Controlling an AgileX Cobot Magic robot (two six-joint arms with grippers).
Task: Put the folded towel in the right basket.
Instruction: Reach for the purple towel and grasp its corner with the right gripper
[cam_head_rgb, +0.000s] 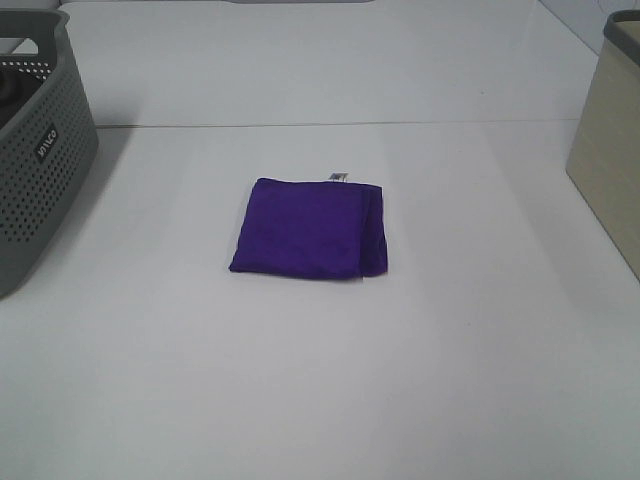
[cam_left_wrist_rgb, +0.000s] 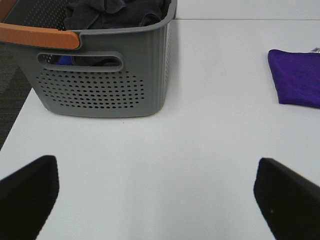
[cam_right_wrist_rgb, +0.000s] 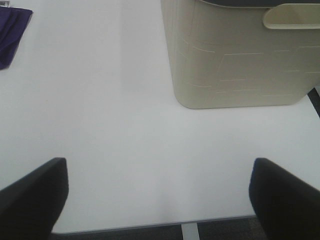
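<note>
towel (cam_head_rgb: 308, 228) unobstructed, open table (cam_head_rgb: 480, 320) toward right basket (cam_head_rgb: 612, 150)

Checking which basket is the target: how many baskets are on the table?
2. The grey perforated basket stands at the left edge and the beige basket at the right edge, both partly out of view.

White table (cam_head_rgb: 300, 400), three items on it.
Folded purple towel (cam_head_rgb: 308, 229) lies flat near the middle, small tag (cam_head_rgb: 339, 177) at its far edge. Grey perforated basket (cam_head_rgb: 40, 170) stands at the left edge, beige basket (cam_head_rgb: 610, 150) at the right; both well apart from the towel.
</note>
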